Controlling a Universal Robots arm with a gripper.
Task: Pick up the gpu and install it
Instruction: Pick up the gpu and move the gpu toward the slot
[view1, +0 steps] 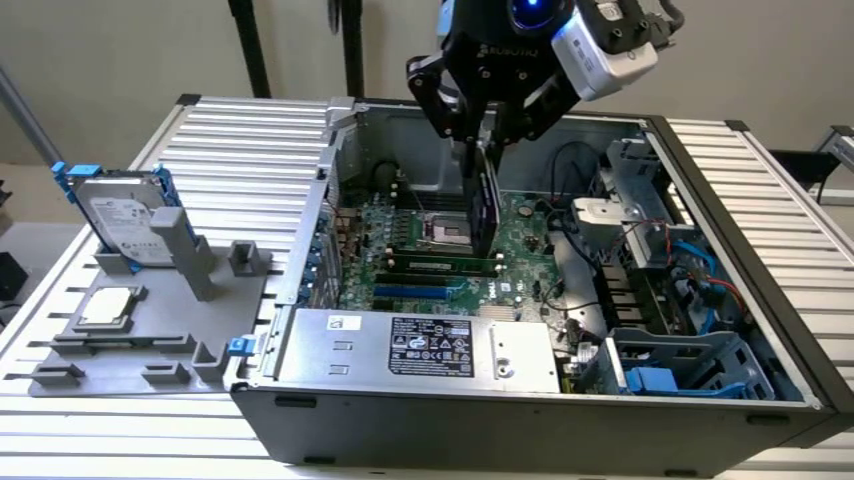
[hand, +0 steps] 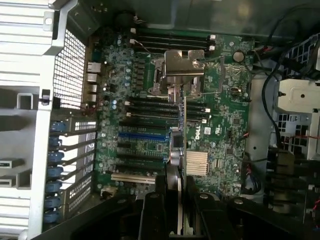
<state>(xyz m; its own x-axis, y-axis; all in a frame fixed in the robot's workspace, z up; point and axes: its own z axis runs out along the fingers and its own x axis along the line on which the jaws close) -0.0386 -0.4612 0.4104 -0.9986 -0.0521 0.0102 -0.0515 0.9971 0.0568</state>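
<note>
My gripper (view1: 483, 135) is shut on the gpu (view1: 486, 205), a thin dark card hanging edge-on and upright above the green motherboard (view1: 514, 270) inside the open computer case (view1: 534, 400). In the wrist view the gpu (hand: 182, 150) runs as a narrow edge from between my black fingers (hand: 167, 200) out over the board, crossing the expansion slots (hand: 142, 135) and reaching toward the CPU socket (hand: 177, 72). The card's lower edge hangs above the board, apart from it.
A silver hard drive with blue rails (view1: 123, 215) stands in a grey fixture (view1: 147, 330) at the exterior view's left, with a square CPU chip (view1: 110, 305) lying on it. The power supply (view1: 420, 350), drive bays (view1: 681, 365) and cables (view1: 667, 250) crowd the case.
</note>
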